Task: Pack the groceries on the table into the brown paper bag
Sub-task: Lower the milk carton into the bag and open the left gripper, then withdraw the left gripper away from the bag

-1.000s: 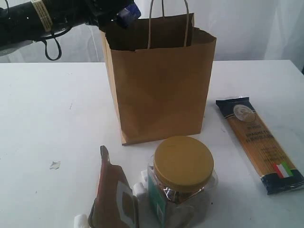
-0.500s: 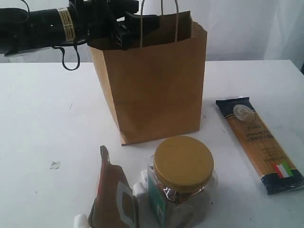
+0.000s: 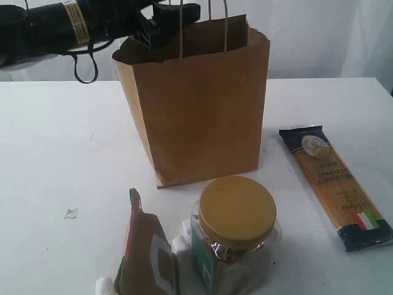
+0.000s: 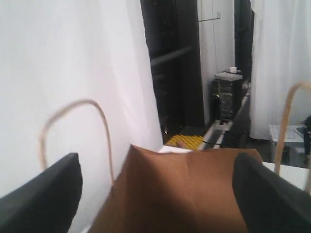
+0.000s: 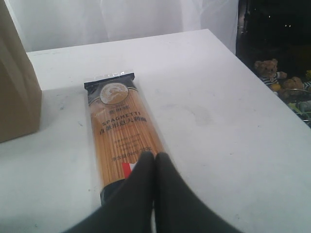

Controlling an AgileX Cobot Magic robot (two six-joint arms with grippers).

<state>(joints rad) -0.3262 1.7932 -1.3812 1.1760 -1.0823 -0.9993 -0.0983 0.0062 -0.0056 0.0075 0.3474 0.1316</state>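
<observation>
The brown paper bag (image 3: pixel 199 104) stands upright mid-table, its top leaning a little left. My left gripper (image 3: pixel 171 17) hovers at the bag's mouth beside the handles. In the left wrist view that gripper (image 4: pixel 155 194) is open, with only the bag's inner wall (image 4: pixel 189 189) between its fingers. The clear jar with mustard lid (image 3: pixel 236 215) and the brown-orange pouch (image 3: pixel 147 252) stand in front of the bag. The spaghetti packet (image 3: pixel 334 184) lies flat to the right. My right gripper (image 5: pixel 155 158) is shut and empty, over the near end of the spaghetti packet (image 5: pixel 119 128). What is inside the bag is hidden.
Small white cylindrical bits (image 3: pixel 104 286) lie by the pouch, and a scrap (image 3: pixel 71 213) lies on the white table (image 3: pixel 61 153) at left. The table's right edge (image 5: pixel 252 73) runs well away from the spaghetti, with a dark drop beyond it.
A second ago the left gripper carried a dark blue item at the bag's rim. Its jaws have since opened, the item no longer shows, and the bag's top shifted left.
</observation>
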